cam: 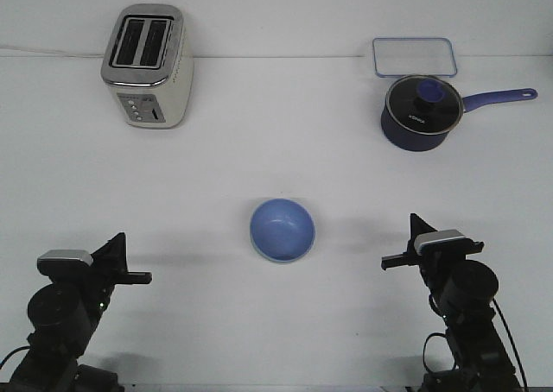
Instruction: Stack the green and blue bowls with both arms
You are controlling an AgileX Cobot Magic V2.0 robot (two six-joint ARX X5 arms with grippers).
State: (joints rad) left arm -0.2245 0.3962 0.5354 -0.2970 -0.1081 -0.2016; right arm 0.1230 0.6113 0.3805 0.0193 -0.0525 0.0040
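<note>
Though meant to end with two bowls nested, shows only one of them: blue bowl [282, 230], upright near the middle of the worktop [276, 150], a little toward the near edge. Cannot find the green bowl anywhere in the front view. Cannot tell whether hidden beneath the blue one, with no green rim peeking out, or simply out of view. If nested underneath, probably finished, with only the arms' retreat behind it. If not, nearly all left to do: fetching the green bowl, lifting one, setting it into the other.

Left gripper [130, 258] parked by the near left corner, well apart from the blue bowl and holding nothing. Cannot tell from this angle whether the jaws stand apart or together. Right gripper [402, 241] parked by the near right corner, likewise well clear of the bowl and empty. Its jaws are together.

As for containers:

- **Blue bowl:** looks empty inside, just smooth blue.
- **Saucepan [421, 111]:** dark navy, near the far right corner, covered by its glass lid [422, 98], handle pointing to the right edge. Contents not readable through the glass.
- **Clear tub [414, 57]:** rectangular and blue-rimmed, just behind the saucepan at the far edge, seemingly holding nothing.
- **Toaster [147, 64]:** toward the far left corner, both slots dark and apparently empty.
</note>
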